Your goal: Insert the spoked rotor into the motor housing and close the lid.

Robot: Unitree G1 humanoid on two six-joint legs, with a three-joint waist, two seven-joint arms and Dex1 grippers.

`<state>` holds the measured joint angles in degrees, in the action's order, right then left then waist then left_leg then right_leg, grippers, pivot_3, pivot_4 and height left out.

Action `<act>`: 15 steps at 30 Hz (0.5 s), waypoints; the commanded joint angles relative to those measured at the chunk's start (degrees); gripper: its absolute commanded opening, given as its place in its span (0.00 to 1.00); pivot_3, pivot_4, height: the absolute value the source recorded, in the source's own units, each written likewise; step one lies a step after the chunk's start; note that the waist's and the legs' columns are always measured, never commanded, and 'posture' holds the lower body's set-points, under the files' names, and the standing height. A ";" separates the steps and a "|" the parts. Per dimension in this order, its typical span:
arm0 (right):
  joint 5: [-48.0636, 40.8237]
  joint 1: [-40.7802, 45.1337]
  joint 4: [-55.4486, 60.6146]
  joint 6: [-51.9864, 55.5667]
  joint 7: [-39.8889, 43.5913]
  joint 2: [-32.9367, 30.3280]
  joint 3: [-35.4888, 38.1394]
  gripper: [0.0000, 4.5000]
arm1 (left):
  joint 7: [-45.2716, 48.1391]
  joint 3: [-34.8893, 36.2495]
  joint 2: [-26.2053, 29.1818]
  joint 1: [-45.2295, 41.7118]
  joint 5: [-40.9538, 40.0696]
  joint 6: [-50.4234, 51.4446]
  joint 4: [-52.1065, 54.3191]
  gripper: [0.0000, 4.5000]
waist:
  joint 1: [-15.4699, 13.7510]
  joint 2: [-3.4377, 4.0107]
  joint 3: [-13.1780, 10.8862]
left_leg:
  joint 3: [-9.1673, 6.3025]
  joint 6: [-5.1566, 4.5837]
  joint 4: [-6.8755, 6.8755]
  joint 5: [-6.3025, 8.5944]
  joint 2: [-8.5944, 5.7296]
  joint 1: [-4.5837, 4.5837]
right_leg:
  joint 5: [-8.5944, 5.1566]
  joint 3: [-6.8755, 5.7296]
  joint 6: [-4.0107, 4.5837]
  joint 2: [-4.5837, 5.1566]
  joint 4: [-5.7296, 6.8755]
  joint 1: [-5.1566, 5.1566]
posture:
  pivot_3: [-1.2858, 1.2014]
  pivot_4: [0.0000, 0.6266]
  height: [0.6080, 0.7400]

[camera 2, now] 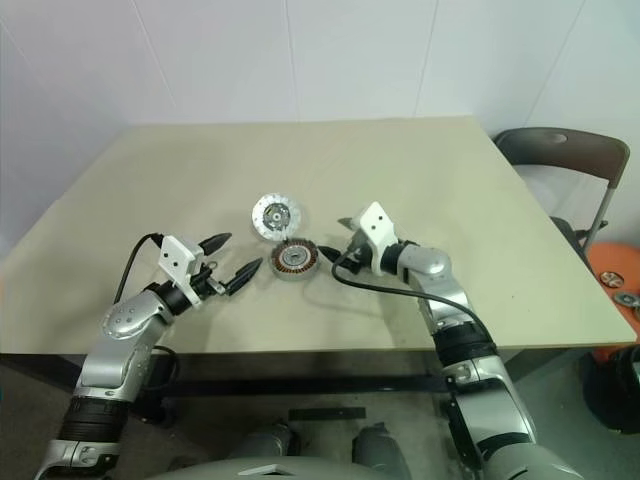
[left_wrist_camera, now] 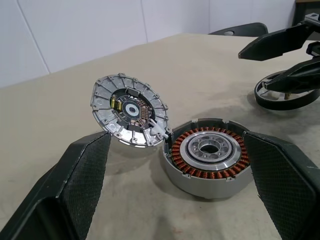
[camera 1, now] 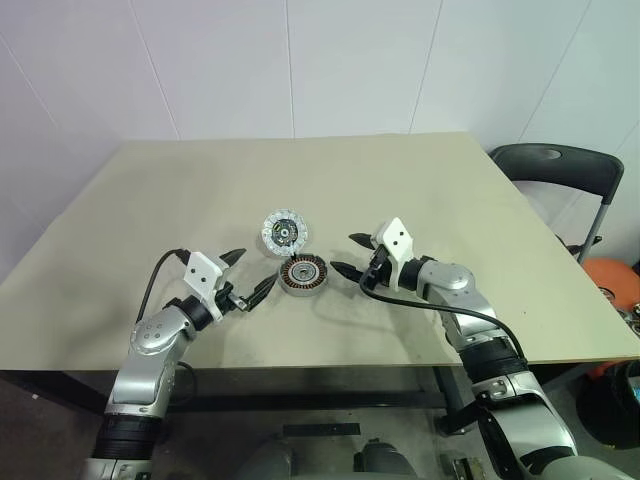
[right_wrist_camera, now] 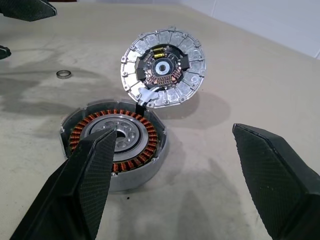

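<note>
Beige table [camera 1: 180, 200], white wall [camera 1: 250, 60], dk chair [camera 1: 560, 170].

motor housing [camera 1: 302, 274]: one, centre of frame | lid [camera 1: 285, 232]: one, just above the housing | spoked rotor [left_wrist_camera: 286, 91]: one, upper right of the left wrist view | small metal ring [right_wrist_camera: 63, 74]: one, upper left of the right wrist view | table [camera 1: 180, 190]: one | chair [camera 1: 560, 172]: one, right edge

The motor housing [camera 1: 302, 274] is set near the middle of the table [camera 1: 150, 200]. The lid [camera 1: 284, 231] is propped tilted just behind the housing, joined to its rim. A small ring [right_wrist_camera: 63, 74] is seen lying on the table left of the housing — well apart.
</note>
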<state>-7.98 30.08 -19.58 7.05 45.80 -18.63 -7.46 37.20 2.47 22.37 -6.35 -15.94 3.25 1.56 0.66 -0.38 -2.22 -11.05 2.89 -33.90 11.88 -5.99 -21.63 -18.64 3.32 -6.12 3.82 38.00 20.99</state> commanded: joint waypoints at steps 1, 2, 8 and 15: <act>-0.05 2.15 0.31 -1.38 0.00 0.16 0.62 0.87 | -0.37 1.20 0.26 -0.03 -0.50 -0.20 1.27 1.00 | -0.01 0.00 0.00 | 0.00 0.00 0.00 0.00 0.00 0.00 | 0.00 0.00 0.00 0.00 0.00 0.00 | 0.52 0.00 1.00; -0.01 2.17 0.24 -1.43 0.00 0.17 0.59 0.87 | -0.44 1.23 0.29 0.05 -0.49 -0.17 1.34 1.00 | -0.01 0.00 0.00 | 0.00 0.00 0.00 0.00 0.00 0.00 | 0.00 0.00 0.00 0.00 0.00 0.00 | 0.52 0.00 1.00; 0.31 2.29 -0.10 -1.72 0.10 0.17 0.47 0.87 | -2.38 2.52 -0.14 -0.08 -0.48 0.19 0.54 1.00 | -0.02 0.00 0.00 | 0.00 0.00 0.00 0.00 0.00 0.00 | 0.00 0.00 0.00 0.00 0.00 0.00 | 0.52 0.00 1.00; 0.98 2.50 -0.22 -1.94 0.07 -0.01 0.07 0.87 | -13.09 6.03 -1.46 -1.92 3.64 0.89 -9.15 1.00 | 0.02 0.00 0.00 | -0.01 0.00 -0.02 0.00 0.00 0.03 | 0.00 0.00 -0.01 0.00 0.01 -0.01 | 0.52 0.00 1.00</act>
<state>-7.17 30.71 -20.48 6.60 45.82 -18.62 -7.56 26.58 6.74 21.03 -7.15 -13.34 3.72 -6.74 0.67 -0.38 -2.22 -11.06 2.89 -33.91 11.88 -6.00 -21.61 -18.63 3.32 -6.14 3.82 38.00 20.98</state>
